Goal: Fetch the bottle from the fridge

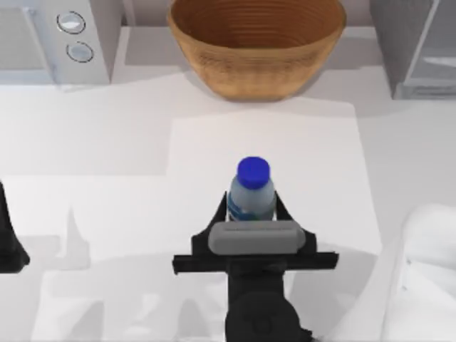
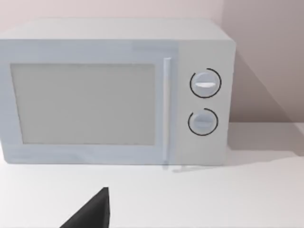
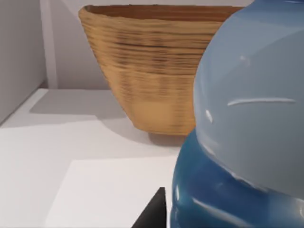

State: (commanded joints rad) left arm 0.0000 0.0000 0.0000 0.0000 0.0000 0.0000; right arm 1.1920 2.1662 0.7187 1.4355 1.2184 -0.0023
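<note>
1. Firstly, at the table's left edge my left arm [image 1: 11, 246] is parked; whether its jaws are open or together I cannot tell. Its wrist camera faces the microwave [image 2: 114, 92].
2. At the centre, the bottle [image 1: 251, 192] is held upright above the table [image 1: 107, 142], blue cap upward, already outside the fridge.
3. The right gripper [image 1: 251, 206] has one jaw on each side of the bottle's body, clamped on it. The long axis is vertical, between the jaws, so this arm is nearer.
4. Behind stands the wooden bowl [image 1: 256, 46].
5. At far right is the fridge [image 1: 420, 46].
</note>
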